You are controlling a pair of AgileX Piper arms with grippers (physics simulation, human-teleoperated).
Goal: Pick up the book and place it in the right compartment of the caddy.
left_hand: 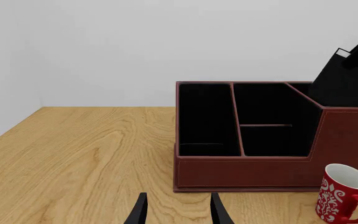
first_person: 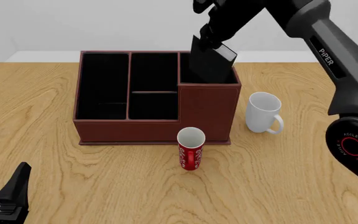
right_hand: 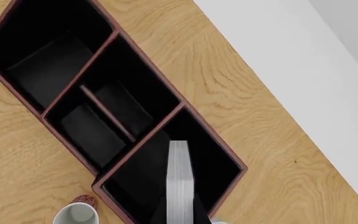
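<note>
Here right gripper [first_person: 211,41] clamps book [first_person: 209,65] by top edge, tilted, lower part already inside right compartment [right_hand: 219,168] of caddy [first_person: 138,126]; tilt likely eases entry past tall walls. Left gripper [left_hand: 176,210] idle, fingers spread, low over bench [first_person: 291,177].

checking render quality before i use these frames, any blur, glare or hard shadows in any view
Front view: sharp throughout, flat even light, only a faint soft shadow beside the white mug. Left wrist view: crisp, no glare; the caddy interiors read pure black, detail lost. Right wrist view: sharp, the book page edges evenly lit, no glare.
</note>
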